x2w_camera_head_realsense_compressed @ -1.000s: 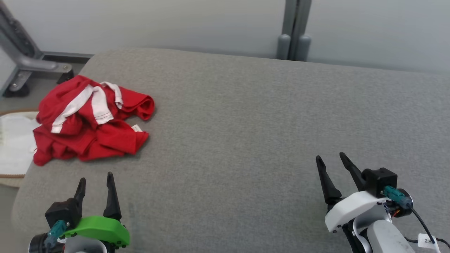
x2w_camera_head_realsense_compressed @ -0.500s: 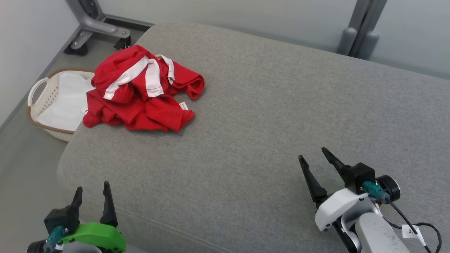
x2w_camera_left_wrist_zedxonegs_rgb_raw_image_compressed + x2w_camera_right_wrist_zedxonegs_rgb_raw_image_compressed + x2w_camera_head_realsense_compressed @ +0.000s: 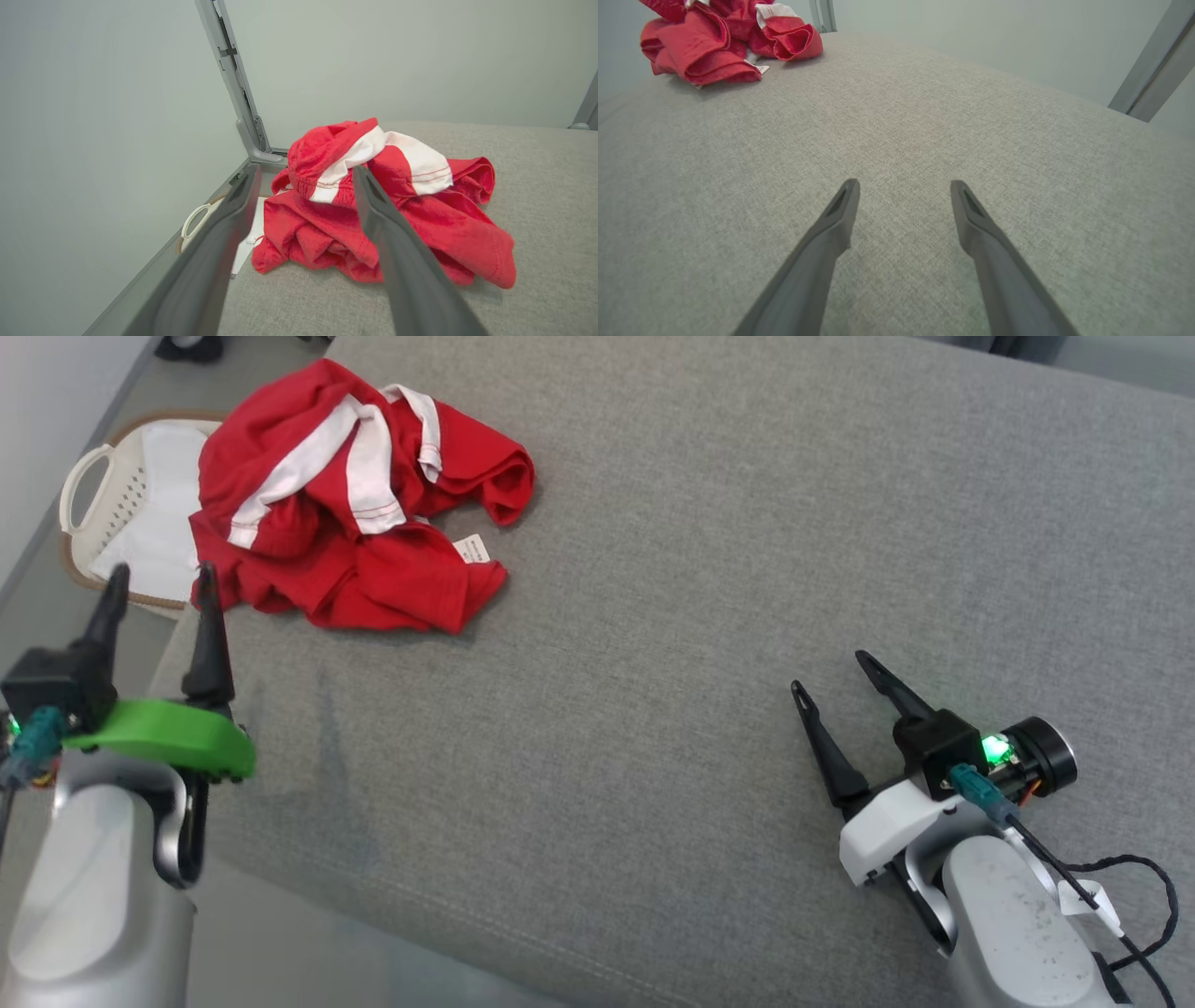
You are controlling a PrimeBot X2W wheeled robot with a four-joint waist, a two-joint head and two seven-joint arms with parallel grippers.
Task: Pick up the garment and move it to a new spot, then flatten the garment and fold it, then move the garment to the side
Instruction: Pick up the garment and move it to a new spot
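Garment [image 3: 355, 513]: red with white stripes, lying crumpled in 1 heap at the far left corner of the grey padded surface [image 3: 700, 569]. It is neither flattened nor folded. A small white label [image 3: 473, 549] shows at its near right edge (print too small to read).

Left gripper [image 3: 159, 569]: the 2 dark fingers stand apart with nothing between them. It sits at the near left edge of the surface, tips pointing toward the near left part of the heap. In the left wrist view the garment lies just beyond the fingertips, and the right finger overlaps the cloth in that view. Contact cannot be confirmed.

Right gripper [image 3: 828, 672]: the 2 fingers are spread and empty. It is over the near right part of the surface, well apart from the garment. The right wrist view shows bare grey fabric between the fingers, with the heap at the far left.

Surroundings: 1 pale basket [image 3: 79, 485] with a loop handle stands on the floor to the left of the surface, just beside the garment's corner, and holds white cloth [image 3: 149, 513]. A grey metal post [image 3: 233, 79] rises against the wall beyond the far left corner.
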